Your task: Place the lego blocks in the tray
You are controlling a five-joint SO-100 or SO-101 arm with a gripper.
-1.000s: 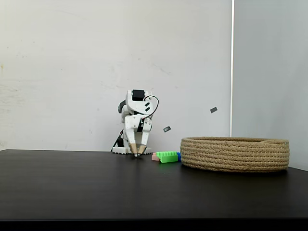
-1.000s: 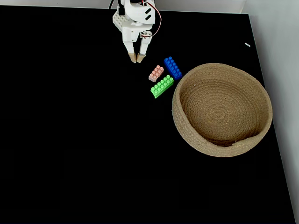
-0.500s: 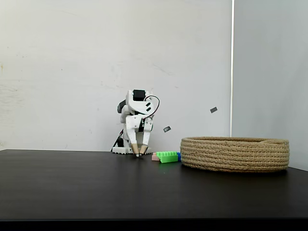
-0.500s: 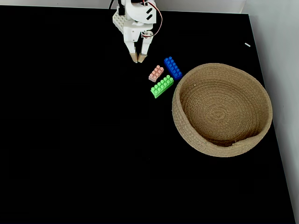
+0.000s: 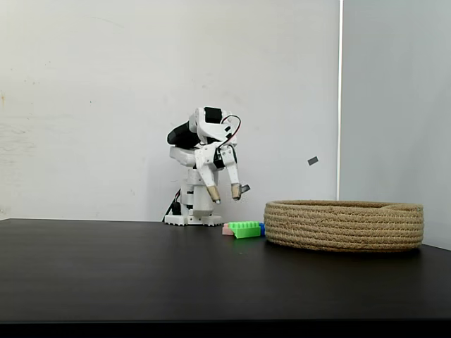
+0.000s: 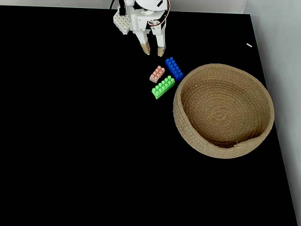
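Observation:
Three lego blocks lie together on the black table, just left of the basket: a pale pink one [image 6: 157, 74], a bright green one [image 6: 163, 87] and a blue one [image 6: 174, 68]. In the side-on fixed view the green block [image 5: 244, 229] hides most of the pink [image 5: 227, 229] and blue ones. The tray, a round coiled-rope basket [image 6: 224, 141] [image 5: 344, 225], holds nothing. My gripper [image 6: 154, 51] [image 5: 224, 193] hangs open and empty above the table, behind the blocks and raised off the surface.
The white arm base [image 5: 192, 211] stands at the table's back edge against the white wall. The table's right edge [image 6: 277, 136] runs close behind the basket. Bare black tabletop spreads left and toward the front.
The gripper has risen from the tabletop, swung right toward the blocks, and its fingers have spread wider. Blocks and basket have not moved.

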